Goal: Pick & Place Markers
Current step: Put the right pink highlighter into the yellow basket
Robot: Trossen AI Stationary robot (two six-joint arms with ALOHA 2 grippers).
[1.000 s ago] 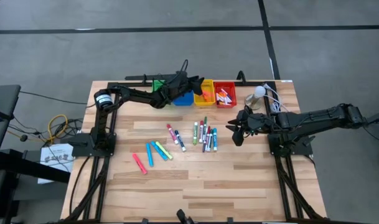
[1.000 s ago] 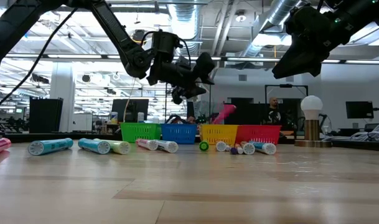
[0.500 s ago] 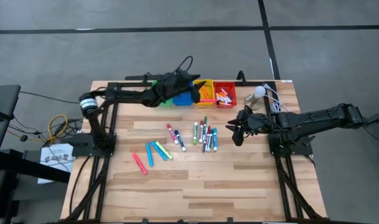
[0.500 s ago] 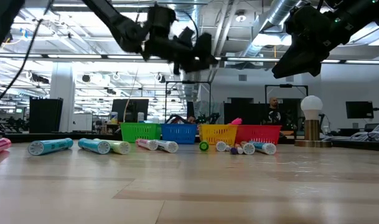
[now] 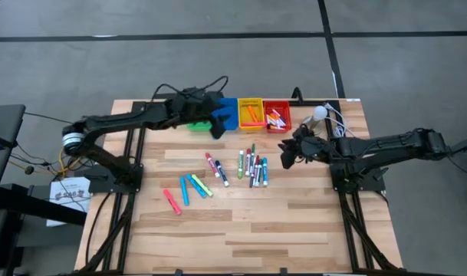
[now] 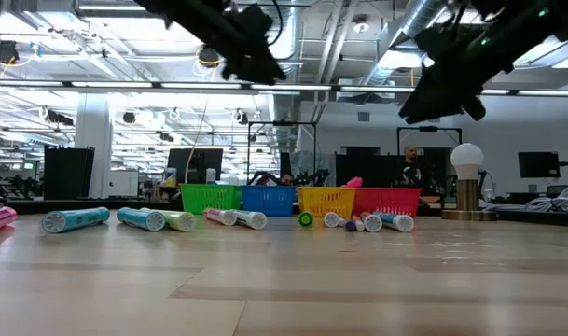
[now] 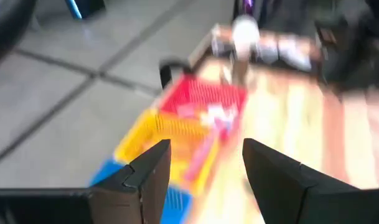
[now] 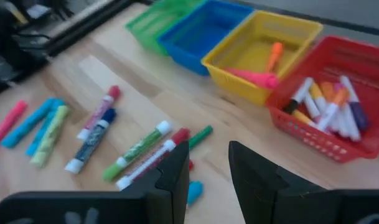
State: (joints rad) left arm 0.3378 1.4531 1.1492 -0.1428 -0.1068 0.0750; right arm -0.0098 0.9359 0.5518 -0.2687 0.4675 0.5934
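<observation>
**Both grippers empty above the table**

We see the left gripper [image 5: 218, 126] spread open, holding nothing, just beside the blue bin [image 5: 226, 110]. Our right gripper [image 5: 285, 156] hangs open and empty too; the markers [image 5: 251, 165] lie loose on the table just beside it.

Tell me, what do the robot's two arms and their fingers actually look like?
Both arms are black and slim, built of jointed segments. The left arm has a pale ring at one joint and a loose black cable looping above it. Each gripper, left gripper and right gripper, ends in two flat, dark, blunt fingers.
</observation>
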